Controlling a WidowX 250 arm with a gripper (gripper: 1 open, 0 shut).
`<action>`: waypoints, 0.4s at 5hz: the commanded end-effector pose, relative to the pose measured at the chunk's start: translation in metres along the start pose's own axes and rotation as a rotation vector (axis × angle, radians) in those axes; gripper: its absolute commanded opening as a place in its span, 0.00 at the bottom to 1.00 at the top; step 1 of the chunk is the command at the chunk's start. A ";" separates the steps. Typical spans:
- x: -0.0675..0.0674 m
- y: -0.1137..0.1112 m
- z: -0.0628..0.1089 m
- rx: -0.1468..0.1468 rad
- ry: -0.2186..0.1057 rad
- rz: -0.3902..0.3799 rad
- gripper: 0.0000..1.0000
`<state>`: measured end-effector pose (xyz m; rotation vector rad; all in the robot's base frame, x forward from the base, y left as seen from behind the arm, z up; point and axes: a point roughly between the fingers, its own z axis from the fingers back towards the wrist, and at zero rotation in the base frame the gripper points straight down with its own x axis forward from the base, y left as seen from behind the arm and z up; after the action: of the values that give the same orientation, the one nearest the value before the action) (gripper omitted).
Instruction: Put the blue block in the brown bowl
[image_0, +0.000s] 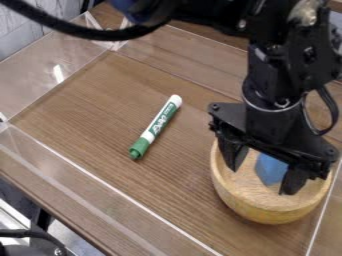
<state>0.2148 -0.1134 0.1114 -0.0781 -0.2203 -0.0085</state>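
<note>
Wood-grain tabletop (94, 95) is filling most of the view, with a clear raised edge running along its near side; black robot arm (287, 60) is reaching down at the right, pointing steeply downward; gripper (274, 165) is hanging over the brown bowl (247, 195), fingers standing spread apart, released and grasping nothing; blue block (271, 167) is showing between the spread fingers, down inside the bowl, partly hidden by the gripper, so whether it is resting flat is hard to tell; brown bowl is sitting near the tabletop's right front corner; green-and-white marker pen (156, 126) is lying diagonally on the tabletop, left of the bowl and apart from it.
</note>
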 end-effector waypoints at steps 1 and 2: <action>0.013 -0.001 0.015 -0.020 -0.045 0.017 1.00; 0.015 0.002 0.019 -0.019 -0.040 0.025 1.00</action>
<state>0.2166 -0.1073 0.1153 -0.0691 -0.2016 0.0102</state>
